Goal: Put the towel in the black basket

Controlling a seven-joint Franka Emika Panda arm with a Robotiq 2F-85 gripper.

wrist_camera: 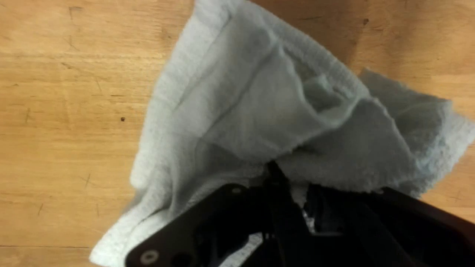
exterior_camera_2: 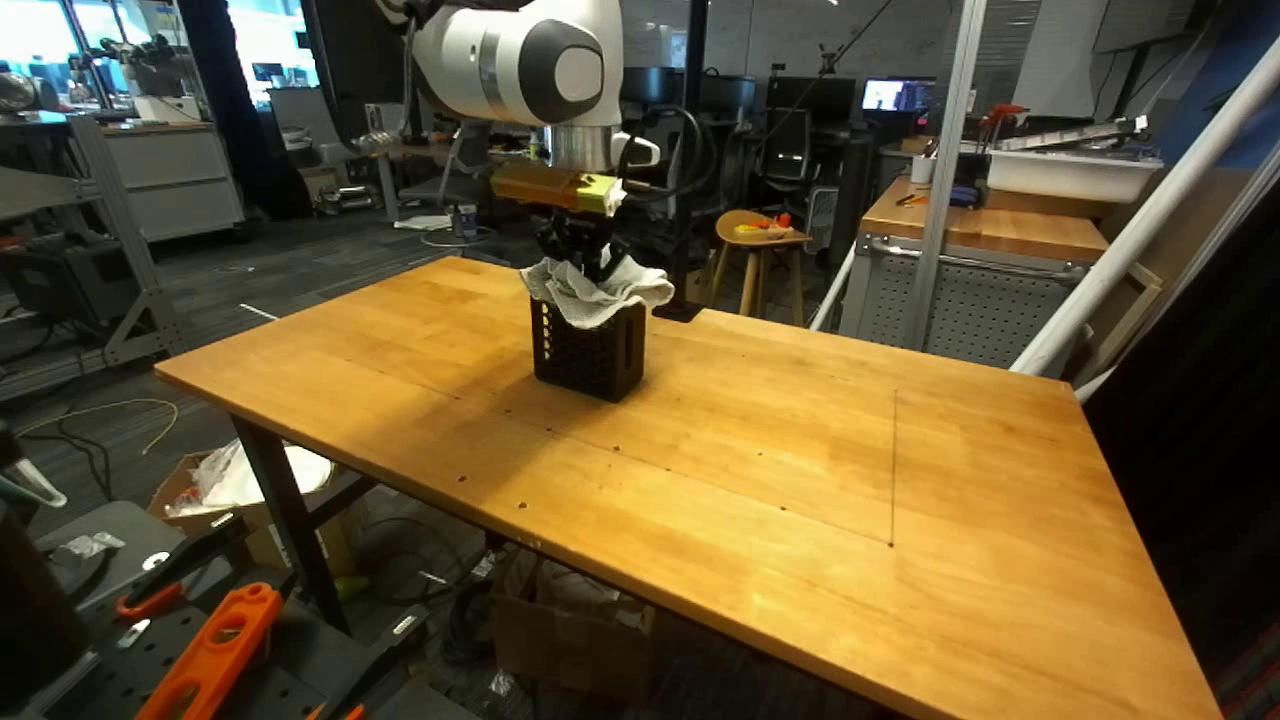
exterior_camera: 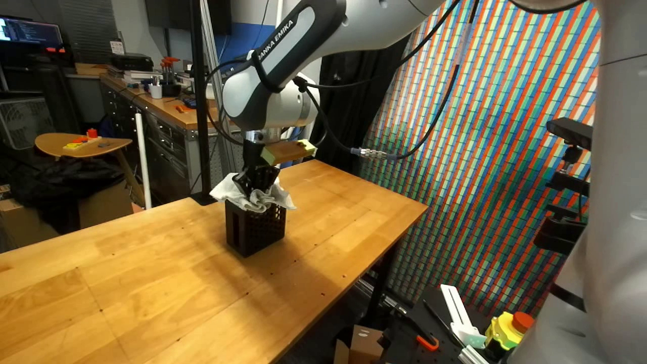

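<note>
I take this for the placing step, nearly done: the towel (exterior_camera_2: 597,298) lies across the mouth of the basket (exterior_camera_2: 595,358) on the counter (exterior_camera_2: 800,430), edges hanging out left and right. The hand (wrist_camera: 295,181) sits down in the folds, fingers (wrist_camera: 279,194) close together; whether they pinch cloth I can't make out from here. The next move, I'd think, calls for pressing the middle deeper, freeing any cloth and rising straight up.
</note>
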